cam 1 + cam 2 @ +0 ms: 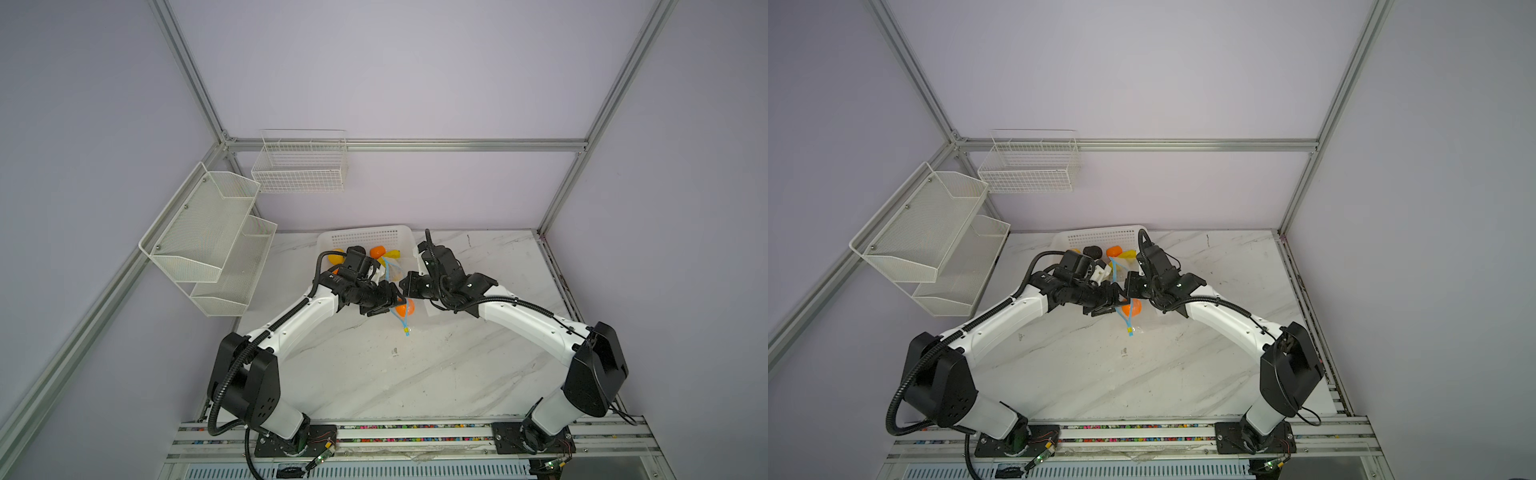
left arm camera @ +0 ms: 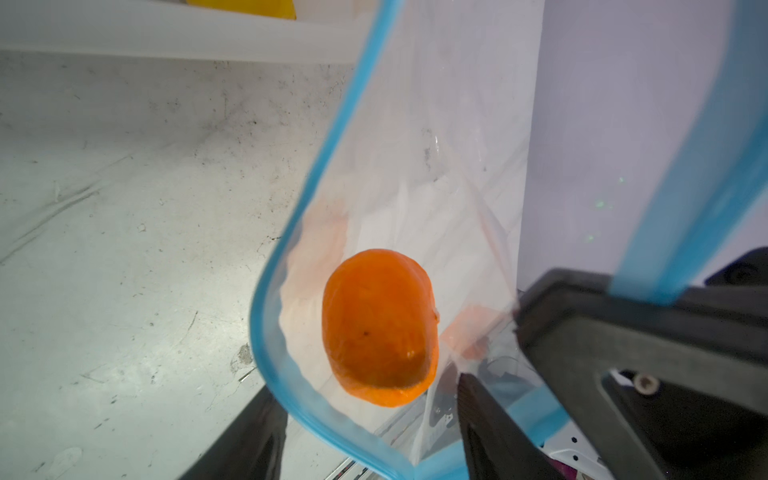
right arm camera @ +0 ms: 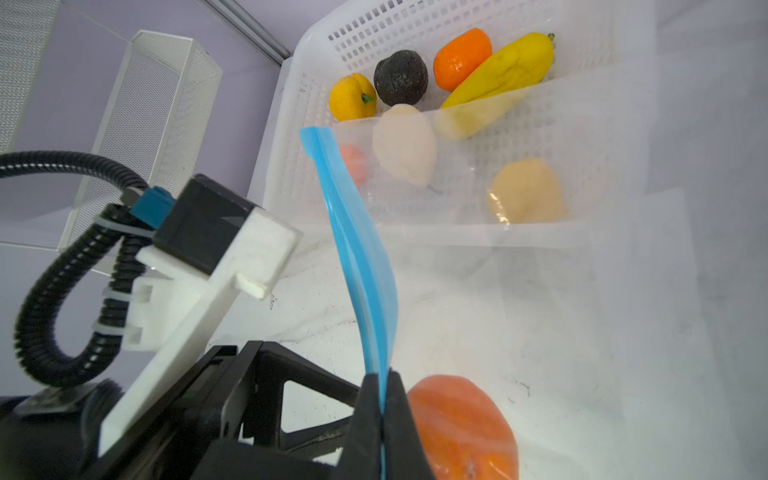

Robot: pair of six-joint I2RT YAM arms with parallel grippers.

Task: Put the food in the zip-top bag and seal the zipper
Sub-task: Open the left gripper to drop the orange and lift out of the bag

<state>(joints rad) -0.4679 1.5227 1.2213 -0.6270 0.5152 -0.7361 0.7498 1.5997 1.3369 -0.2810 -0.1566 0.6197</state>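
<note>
The clear zip-top bag [image 2: 436, 174] hangs over the marble table with its mouth held apart. One orange food piece [image 2: 380, 328] [image 3: 461, 424] [image 1: 405, 308] lies inside it. My left gripper [image 2: 370, 440] [image 1: 384, 305] is open at the mouth, and the lower blue zipper [image 2: 332, 137] lip runs between its fingers. My right gripper [image 3: 381, 399] [image 1: 402, 284] is shut on the upper zipper [image 3: 361, 257] strip. The yellow slider [image 1: 406, 331] hangs at the near end. More food sits in the white basket [image 3: 415, 25]: a dark piece [image 3: 401, 77], an orange [image 3: 461, 58], a long yellow one [image 3: 511, 66].
The basket [image 1: 365, 235] stands just behind the bag at the table's back edge. White mesh shelves [image 1: 208, 237] and a wire basket [image 1: 299, 166] hang on the left and back walls. Both forearms meet over the middle of the table [image 1: 415, 374].
</note>
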